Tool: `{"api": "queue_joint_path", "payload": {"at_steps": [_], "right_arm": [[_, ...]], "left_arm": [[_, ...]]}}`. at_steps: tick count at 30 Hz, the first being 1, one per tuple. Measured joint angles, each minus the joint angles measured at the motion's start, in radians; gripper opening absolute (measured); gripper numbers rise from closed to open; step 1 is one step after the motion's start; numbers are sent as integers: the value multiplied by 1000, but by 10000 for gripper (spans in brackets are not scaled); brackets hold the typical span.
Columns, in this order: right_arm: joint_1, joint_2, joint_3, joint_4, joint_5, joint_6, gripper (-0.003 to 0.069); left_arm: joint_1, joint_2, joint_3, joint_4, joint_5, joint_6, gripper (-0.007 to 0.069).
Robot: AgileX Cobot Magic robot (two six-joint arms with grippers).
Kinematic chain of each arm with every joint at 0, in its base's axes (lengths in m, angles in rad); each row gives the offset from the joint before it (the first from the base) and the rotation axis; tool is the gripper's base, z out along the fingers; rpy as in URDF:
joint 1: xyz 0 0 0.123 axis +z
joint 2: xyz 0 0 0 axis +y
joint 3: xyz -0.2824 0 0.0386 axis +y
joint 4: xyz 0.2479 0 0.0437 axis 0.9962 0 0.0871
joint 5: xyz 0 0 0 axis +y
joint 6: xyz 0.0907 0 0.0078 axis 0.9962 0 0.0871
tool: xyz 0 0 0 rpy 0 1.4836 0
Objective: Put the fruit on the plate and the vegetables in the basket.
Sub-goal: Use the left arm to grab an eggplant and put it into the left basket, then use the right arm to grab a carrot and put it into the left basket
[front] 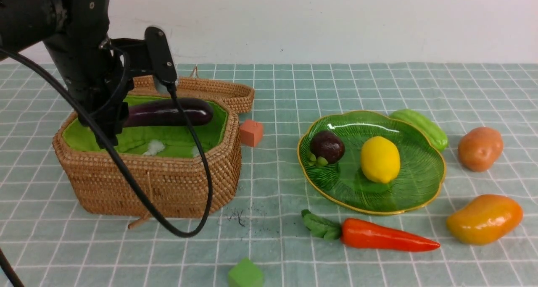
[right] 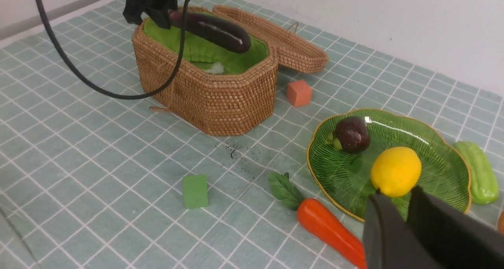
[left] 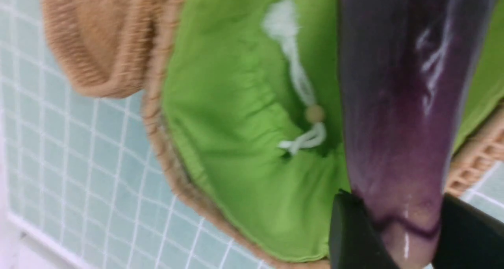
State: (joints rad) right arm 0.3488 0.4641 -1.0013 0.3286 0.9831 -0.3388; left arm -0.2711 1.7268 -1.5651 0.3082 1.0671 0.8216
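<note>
Eggplant [front: 168, 111] hangs level over the open basket [front: 168, 182], with your left jaws pinching one end. Your right jaws sit almost pressed together on nothing, high up and away from the plate [front: 420, 182], which holds the lemon [front: 380, 159] and mangosteen [front: 327, 146]. Mango [front: 484, 219], carrot [front: 378, 235], potato [front: 480, 148] and gourd [front: 422, 125] lie around it on the bench [front: 294, 89].

Orange-red cube [front: 251, 132], green cube [front: 245, 274] (well apart) on checked cloth [front: 336, 89].

Glossy eggplant [front: 159, 112]; rough wicker basket [front: 176, 182] with matt cloth lining [front: 172, 136].
</note>
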Motion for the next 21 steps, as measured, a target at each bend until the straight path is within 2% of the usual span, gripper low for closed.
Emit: {"api": "queue_joint_path", "payload": {"at_steps": [3, 5, 6, 8, 10, 12, 13, 14, 16, 17, 19, 21], "right_arm": [[0, 0, 0, 1, 0, 0, 111], [0, 0, 0, 3, 0, 0, 112], [0, 0, 0, 3, 0, 0, 113], [0, 0, 0, 3, 0, 0, 115], [0, 1, 0, 3, 0, 1, 116], [0, 14, 0, 3, 0, 10, 116], [0, 21, 0, 3, 0, 12, 116], [0, 44, 0, 4, 0, 16, 116], [0, 78, 0, 5, 0, 17, 116], [0, 125, -2, 8, 0, 19, 116], [0, 194, -12, 8, 4, 22, 118], [0, 248, -19, 8, 5, 23, 118]], "left_arm": [[0, 0, 0, 28, -3, -36, 363], [0, 0, 0, 53, -2, -92, 460], [0, 0, 0, 55, -1, -98, 467], [0, 0, 0, 62, 18, -179, 535], [0, -1, 0, 44, 32, -242, 556], [-10, -21, 0, -12, 41, -410, 545], [-15, -27, 0, -18, 41, -443, 536], [-44, -58, 0, -33, 31, -570, 477], [-77, -91, 0, -38, 18, -664, 408], [-133, -150, 0, -48, 12, -783, 273], [-199, -223, 0, -67, 12, -870, 102], [-236, -266, 1, -83, 14, -896, 27]]}}
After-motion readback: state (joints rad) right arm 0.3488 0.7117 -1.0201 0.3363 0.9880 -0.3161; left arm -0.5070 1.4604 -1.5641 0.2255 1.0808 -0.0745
